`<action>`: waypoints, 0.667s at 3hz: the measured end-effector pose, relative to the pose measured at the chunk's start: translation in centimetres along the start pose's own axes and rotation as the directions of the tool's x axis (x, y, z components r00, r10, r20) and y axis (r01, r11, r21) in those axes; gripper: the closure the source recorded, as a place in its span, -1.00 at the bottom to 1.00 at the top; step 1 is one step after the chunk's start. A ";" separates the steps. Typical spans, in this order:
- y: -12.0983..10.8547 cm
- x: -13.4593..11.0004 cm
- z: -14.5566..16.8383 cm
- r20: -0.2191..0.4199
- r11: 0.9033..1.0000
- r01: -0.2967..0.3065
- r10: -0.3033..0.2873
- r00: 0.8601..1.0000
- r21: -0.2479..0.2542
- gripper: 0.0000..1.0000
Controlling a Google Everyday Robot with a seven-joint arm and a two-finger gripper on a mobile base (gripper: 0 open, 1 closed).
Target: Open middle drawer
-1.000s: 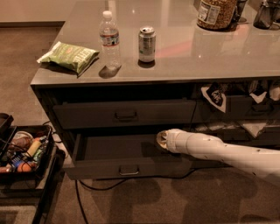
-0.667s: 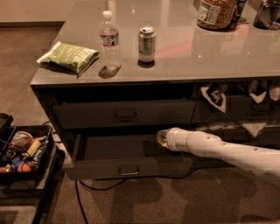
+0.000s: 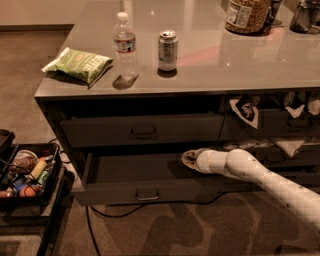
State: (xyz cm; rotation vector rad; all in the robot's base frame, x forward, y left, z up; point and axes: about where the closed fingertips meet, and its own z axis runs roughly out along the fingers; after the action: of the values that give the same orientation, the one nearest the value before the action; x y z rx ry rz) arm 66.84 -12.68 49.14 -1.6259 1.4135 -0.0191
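Observation:
The middle drawer (image 3: 110, 192) is a wide dark grey drawer with a small centre pull handle (image 3: 147, 195). It stands pulled out toward me, and its inner floor shows. My gripper (image 3: 189, 159) is on the end of the white arm (image 3: 260, 180), which reaches in from the lower right. It sits inside the drawer's opening, over the right part of the floor and just under the closed drawer above (image 3: 100, 131). It is well behind the drawer's front and away from the handle.
On the countertop (image 3: 210, 75) stand a water bottle (image 3: 125, 45), a can (image 3: 167, 50), a green chip bag (image 3: 80, 64) and a jar (image 3: 245, 15). A black bin of clutter (image 3: 25, 175) sits at the left by the drawer's corner. A cable (image 3: 105, 212) lies on the carpet below.

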 end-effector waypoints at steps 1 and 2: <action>0.4 -0.4 1.3 0.055 0.998 0.004 -0.001 0.998 -0.055 1.00; 0.4 -0.4 1.3 0.055 0.998 0.004 -0.001 0.998 -0.055 1.00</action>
State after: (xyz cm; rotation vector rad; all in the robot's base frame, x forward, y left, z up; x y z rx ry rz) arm 67.11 -11.57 48.36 -1.6608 1.3803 0.0631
